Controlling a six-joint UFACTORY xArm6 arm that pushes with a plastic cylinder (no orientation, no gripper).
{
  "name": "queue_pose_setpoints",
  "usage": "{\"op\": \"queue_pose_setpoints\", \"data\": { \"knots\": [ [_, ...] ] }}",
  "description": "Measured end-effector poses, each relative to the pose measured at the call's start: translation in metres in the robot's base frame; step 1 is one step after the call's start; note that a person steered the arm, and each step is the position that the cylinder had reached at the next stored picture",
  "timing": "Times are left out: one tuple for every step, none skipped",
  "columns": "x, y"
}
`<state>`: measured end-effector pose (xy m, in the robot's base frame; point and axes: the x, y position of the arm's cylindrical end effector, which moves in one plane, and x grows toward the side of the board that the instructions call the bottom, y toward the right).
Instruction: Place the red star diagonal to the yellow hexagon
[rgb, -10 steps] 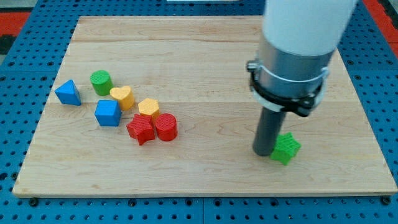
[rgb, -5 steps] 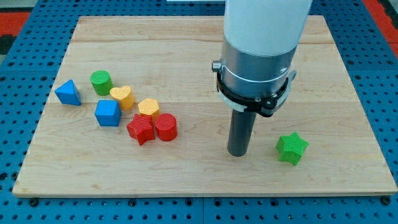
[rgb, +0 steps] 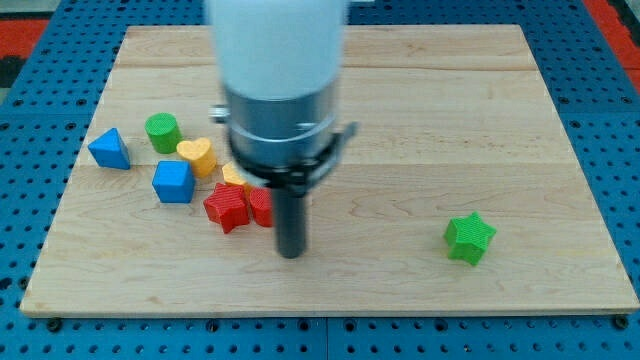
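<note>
My tip (rgb: 291, 252) now stands at the near side of the wooden table (rgb: 400, 300), having swept from beside the ridged green plastic star block (rgb: 469, 238) at the view's right to just right of the ridged red plastic star block (rgb: 227, 207); there is no hand to open or close. Behind the rod, the red cylinder block (rgb: 259, 205) and yellow hexagon block (rgb: 233, 173) are partly hidden. The red star sits touching the hexagon's lower left, so little pushing seems left.

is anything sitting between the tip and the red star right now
Yes. My tip is right of and below the red star, and the red cylinder, half hidden by the rod, sits against the star's right side, between them.
</note>
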<state>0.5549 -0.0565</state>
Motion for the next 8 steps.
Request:
{"op": "queue_pose_setpoints", "data": {
  "knots": [
    [-0.039, -0.023],
    [-0.094, -0.021],
    [-0.050, -0.006],
    [-0.018, -0.018],
    [-0.050, -0.048],
    [-0.115, -0.065],
    [-0.147, -0.065],
    [-0.179, -0.065]
  ]
}}
